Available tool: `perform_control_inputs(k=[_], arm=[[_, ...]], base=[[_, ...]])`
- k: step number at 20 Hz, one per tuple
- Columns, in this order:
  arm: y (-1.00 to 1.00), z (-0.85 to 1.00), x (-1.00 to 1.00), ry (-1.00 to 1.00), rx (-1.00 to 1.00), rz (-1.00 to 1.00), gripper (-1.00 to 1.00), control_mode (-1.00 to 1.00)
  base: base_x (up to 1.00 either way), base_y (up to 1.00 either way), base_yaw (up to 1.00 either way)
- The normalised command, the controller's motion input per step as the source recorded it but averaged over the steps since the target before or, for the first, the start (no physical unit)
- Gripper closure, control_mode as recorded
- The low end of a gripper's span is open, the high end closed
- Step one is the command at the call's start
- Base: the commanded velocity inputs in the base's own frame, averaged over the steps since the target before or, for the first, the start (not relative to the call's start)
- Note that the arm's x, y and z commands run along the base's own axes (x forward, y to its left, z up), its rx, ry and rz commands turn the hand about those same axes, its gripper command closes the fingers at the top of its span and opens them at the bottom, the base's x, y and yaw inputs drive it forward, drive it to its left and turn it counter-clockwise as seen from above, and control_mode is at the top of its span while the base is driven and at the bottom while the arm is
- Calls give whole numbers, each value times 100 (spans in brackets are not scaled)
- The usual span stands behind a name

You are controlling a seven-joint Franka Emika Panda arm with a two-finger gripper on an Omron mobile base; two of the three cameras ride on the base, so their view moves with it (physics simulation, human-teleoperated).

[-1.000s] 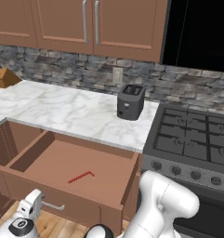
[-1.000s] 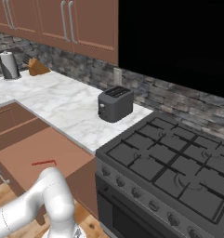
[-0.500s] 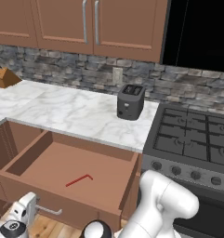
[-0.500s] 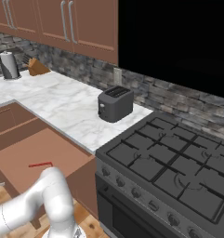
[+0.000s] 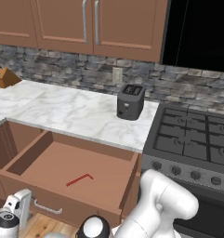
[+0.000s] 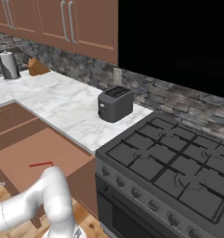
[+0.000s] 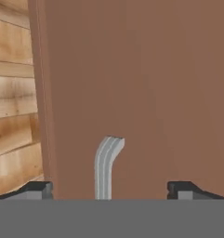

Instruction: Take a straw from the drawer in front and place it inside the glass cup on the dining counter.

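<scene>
Left base view: straw [image 5: 79, 179], flat in drawer [image 5: 62, 160], likely light, slippery; I'd pinch mid-stem. Gripper [image 7: 108, 188] jaws spread, empty.

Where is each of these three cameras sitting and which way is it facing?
Left base view: behind the arm, to its left, looking forward and down at the open drawer, the straw and the toaster; white arm at lower right.
Right base view: behind, to its right, same direction; arm at lower left.
Hand view: on the hand, close to the drawer front, facing its handle between the open gripper tips.
Both base views share drawer, straw, toaster and stove.
</scene>
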Motion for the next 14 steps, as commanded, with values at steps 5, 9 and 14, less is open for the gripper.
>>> perform_control_inputs(k=[5,9,14], arm=[[1,88,-90,-22,9,0,-100,-100],[-8,100,-51,-20,15,0,-100,-100],[-18,100,-5,-6,22,0,-100,-100]], base=[[0,0,0],[0,0,0],[0,0,0]])
